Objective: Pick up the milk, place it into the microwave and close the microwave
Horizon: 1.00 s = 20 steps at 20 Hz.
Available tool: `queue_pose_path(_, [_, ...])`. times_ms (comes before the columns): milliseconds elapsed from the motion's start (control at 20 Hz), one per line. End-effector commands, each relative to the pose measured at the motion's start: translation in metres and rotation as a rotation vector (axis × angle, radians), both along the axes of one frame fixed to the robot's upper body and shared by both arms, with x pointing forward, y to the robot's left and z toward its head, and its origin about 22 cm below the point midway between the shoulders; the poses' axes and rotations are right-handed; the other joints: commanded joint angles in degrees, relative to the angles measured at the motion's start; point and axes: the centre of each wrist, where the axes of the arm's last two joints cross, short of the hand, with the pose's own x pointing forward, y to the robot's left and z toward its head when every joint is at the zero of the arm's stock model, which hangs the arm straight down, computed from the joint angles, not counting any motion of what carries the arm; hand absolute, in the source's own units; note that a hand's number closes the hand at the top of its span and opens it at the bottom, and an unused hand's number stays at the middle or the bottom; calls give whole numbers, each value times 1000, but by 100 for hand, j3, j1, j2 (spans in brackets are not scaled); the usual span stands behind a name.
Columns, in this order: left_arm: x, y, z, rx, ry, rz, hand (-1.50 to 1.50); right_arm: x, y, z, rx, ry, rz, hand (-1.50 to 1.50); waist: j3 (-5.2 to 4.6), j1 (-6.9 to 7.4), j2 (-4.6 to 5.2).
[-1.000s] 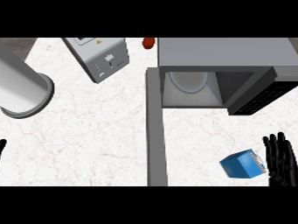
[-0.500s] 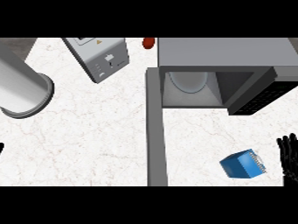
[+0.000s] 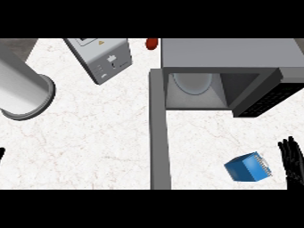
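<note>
Since my right hand hangs open-fingered, the small blue milk carton just to its left (untouched), I should curl around its sides.

— What does the room show?
— A white marble counter with thin reddish veins fills most of the view.
— And around it?
— Dark grey floor shows at the upper corners. The light is even, with soft shadows.

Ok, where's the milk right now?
In the head view, the blue milk carton sits on the counter at lower right, just left of the right hand, in front of the open microwave.
</note>
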Motion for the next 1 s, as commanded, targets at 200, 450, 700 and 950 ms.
queue_pose_path(200, [-15,8,0,-2,9,2,-150,11,-10,-38,-42,49,-5,-150,1,16,0])
queue_pose_path(450, [-18,11,3,-11,10,4,-150,26,-24,-60,-10,57,-18,-150,3,38,4])
queue_pose_path(700, [-17,13,-2,4,11,1,-150,12,-2,-83,-7,90,56,-150,2,26,2])
queue_pose_path(950, [-15,16,-19,-11,9,1,-150,21,-11,-86,69,100,110,-150,0,19,0])
